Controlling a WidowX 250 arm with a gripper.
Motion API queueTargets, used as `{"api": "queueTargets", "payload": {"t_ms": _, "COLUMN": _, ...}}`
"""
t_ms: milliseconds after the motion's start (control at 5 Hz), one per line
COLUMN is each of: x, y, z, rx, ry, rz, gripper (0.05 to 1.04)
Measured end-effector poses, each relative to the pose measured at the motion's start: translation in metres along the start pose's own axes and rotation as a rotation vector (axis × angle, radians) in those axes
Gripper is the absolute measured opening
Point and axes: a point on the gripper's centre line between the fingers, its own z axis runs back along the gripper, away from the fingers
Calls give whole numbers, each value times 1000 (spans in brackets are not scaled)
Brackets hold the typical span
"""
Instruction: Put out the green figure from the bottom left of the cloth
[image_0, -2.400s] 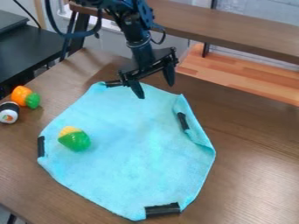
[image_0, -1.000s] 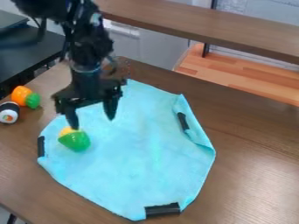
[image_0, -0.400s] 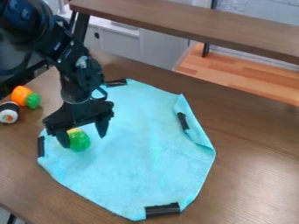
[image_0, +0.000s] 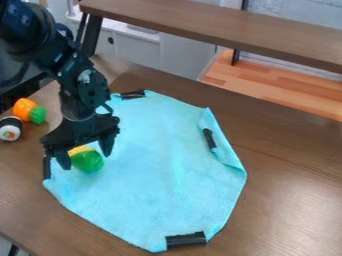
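Green toy figure with a yellow end (image_0: 88, 162), one: lying on the cloth toward 9 to 10 o'clock from its middle, yellow end pointing to about 11 o'clock, partly behind the claw. Claw (image_0: 85, 160), black, two-fingered, one: hanging low over that side of the cloth, fingers spread apart, one at the figure's 9 o'clock side and the other toward its 1 o'clock side; whether either touches the figure, cannot tell. Robot arm (image_0: 80, 95), black: entering from 11 o'clock and sloping down to the claw. Cloth (image_0: 153, 170), light blue, many-sided: spread on the worktop, its edge turned over between 2 and 3 o'clock. Black strips, four, at the cloth's edges: one at 12 o'clock (image_0: 133, 94), one at 2 o'clock (image_0: 209, 138) beside the turned edge, one at 5 o'clock (image_0: 186, 240), one at 9 o'clock (image_0: 47, 168), near the figure. Orange toy vegetable with a green end (image_0: 27, 109): on the worktop, off the cloth at 10 o'clock. Toy sushi roll (image_0: 10, 129), black and white: just beside the orange piece, at its 7 o'clock. Worktop (image_0: 287, 200): brown, wood-grained.
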Motion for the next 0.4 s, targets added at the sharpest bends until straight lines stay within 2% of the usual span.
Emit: {"api": "queueTargets", "payload": {"t_ms": 400, "x": 6, "y": 11, "z": -14, "rx": 51, "ry": 6, "rz": 61, "gripper": 999}}
